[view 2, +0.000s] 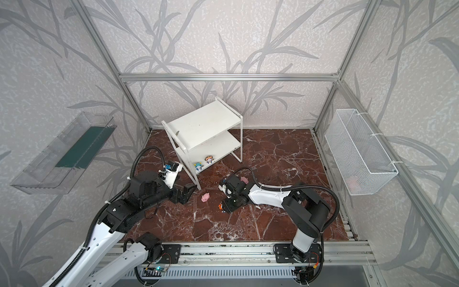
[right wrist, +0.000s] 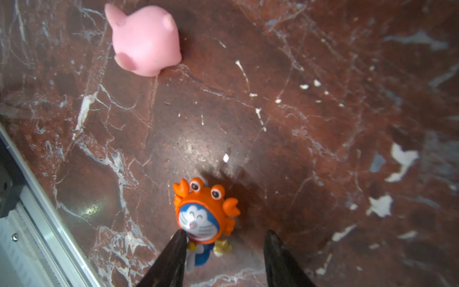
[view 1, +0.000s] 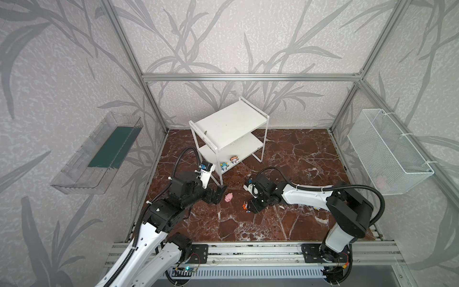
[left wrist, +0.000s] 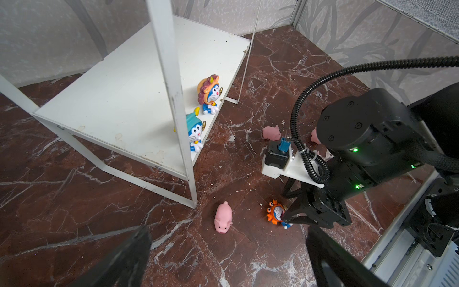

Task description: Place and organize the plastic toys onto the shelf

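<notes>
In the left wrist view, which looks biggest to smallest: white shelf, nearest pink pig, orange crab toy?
1. White two-tier shelf
2. Nearest pink pig and orange crab-hat figurine: near alike, figurine partly hidden.

Left pincer (view 1: 218, 195) gapes wide — right pincer (right wrist: 226, 234) low, half-parted.

Marble surface (view 1: 298, 161) bears shelf (view 1: 228, 121), loose pink pigs (left wrist: 223, 218), one crab-hooded figurine (left wrist: 275, 211); shelf's lower board holds two figurines (view 1: 224, 166).

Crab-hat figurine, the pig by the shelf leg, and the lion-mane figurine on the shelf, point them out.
Crab-hat figurine (right wrist: 198, 220), right wrist view, on its face.
Pig (left wrist: 223, 216), left wrist view, on its back.
Lion-mane figurine (left wrist: 211, 91), left wrist view, on its head.
</notes>
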{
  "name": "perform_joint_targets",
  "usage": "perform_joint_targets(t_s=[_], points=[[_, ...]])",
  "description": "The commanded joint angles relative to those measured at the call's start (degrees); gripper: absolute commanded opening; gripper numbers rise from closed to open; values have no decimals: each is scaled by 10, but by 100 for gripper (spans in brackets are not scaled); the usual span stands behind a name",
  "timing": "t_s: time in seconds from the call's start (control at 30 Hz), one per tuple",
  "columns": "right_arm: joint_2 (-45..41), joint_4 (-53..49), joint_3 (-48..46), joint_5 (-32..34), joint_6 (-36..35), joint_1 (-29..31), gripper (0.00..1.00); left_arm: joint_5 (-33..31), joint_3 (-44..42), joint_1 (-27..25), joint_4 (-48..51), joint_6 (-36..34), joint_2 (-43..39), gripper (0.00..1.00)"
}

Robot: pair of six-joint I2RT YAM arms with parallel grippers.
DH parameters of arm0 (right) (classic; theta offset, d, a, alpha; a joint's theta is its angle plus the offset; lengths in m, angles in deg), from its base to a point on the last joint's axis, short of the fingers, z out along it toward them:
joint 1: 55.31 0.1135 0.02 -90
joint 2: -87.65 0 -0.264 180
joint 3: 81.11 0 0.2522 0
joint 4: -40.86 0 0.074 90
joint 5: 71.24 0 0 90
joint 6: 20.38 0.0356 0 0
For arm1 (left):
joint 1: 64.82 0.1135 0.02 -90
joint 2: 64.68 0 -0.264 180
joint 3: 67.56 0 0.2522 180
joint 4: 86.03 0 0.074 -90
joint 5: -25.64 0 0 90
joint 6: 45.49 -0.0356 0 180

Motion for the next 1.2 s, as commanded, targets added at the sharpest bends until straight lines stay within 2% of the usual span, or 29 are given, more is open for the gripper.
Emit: perform_joint_targets(t_s=[0.0, 0.13, 0.63, 0.67, 0.77, 0.83, 1.0, 1.17], points=[[17, 0, 9, -1, 5, 6, 51, 8, -4, 3, -11, -4, -4, 99], [28, 3, 16, -2, 6, 9, 50, 8, -4, 3, -11, -3, -5, 99], [34, -11, 33, 3, -3, 16, 26, 7, -5, 3, -11, -3, -11, 99], [31, -9, 32, 3, -4, 16, 24, 7, -5, 3, -11, -4, -11, 99], [23, 6, 29, 5, -12, 15, 10, 7, -5, 3, -12, -4, -11, 99], [13, 34, 19, 3, -22, 16, 6, 8, -6, 3, -11, -3, -11, 99], [-47, 143, -31, 13, -52, 15, 7, 7, -7, 3, -11, -3, -11, 99], [-127, 237, -82, 71, -113, 5, 8, 7, -6, 4, -12, -4, -7, 99]])
